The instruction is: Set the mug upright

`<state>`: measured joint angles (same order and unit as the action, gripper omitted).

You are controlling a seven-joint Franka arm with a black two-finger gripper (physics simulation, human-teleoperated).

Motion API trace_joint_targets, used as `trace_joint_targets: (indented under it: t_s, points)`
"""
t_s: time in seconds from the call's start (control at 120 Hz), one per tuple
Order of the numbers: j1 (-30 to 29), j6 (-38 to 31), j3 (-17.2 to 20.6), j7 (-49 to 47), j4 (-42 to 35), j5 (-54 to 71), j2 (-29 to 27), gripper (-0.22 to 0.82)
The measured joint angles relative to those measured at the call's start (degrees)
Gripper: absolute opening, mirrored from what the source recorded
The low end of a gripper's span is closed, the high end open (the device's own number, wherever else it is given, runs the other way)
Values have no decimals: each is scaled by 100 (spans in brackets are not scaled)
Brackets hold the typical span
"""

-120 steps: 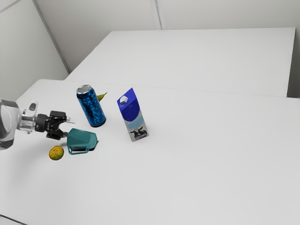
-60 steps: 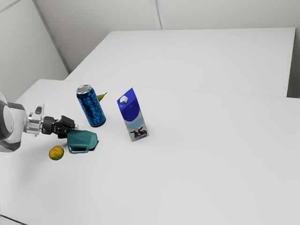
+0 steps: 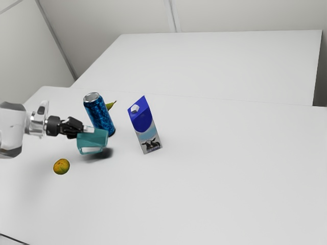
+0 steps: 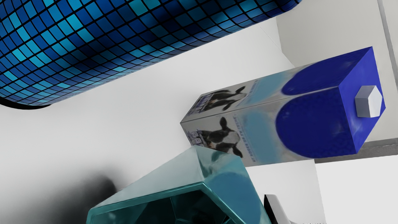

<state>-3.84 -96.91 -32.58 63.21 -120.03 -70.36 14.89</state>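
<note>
- The black gripper (image 3: 87, 130) rises above its position of half a second ago, clamped on the teal mug (image 3: 100, 139); one finger (image 4: 275, 205) lines the outer wall in the wrist view.
- The mug, resting on the white table (image 3: 214, 173) in the earlier frame, now hangs in the air above its dark shadow (image 3: 97, 154).
- It remains on its side, mouth toward the gripper, handle (image 3: 91, 151) on its underside, near the blue can (image 3: 97, 111).
- Can, milk carton (image 3: 144, 125) and orange fruit (image 3: 61, 166) hold their earlier places, the two containers standing upright.
</note>
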Motion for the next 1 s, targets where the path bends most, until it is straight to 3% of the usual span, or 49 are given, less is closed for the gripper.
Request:
trace_joint_targets:
  t_s: [0.283,0.358,0.433,0.533,0.642,0.758,0.9,1.0]
  points:
    - [1645,-1242,69,-552,-1166,1689,-2334,-18]
    - [1770,-1530,504,-864,-1167,2196,-2560,-18]
    - [1839,-1779,1210,-1224,-942,2855,-2605,-18]
    - [2379,-1934,1700,-1806,10,4233,-2076,-18]
    - [3113,-1659,1791,-2474,1927,5342,-745,-18]
    - [3159,-1367,1960,-3075,3656,5819,667,-18]
    - [3186,-1217,2164,-3674,3977,5941,1070,-18]
    - [3363,-1314,2179,-4060,3310,5951,915,-18]
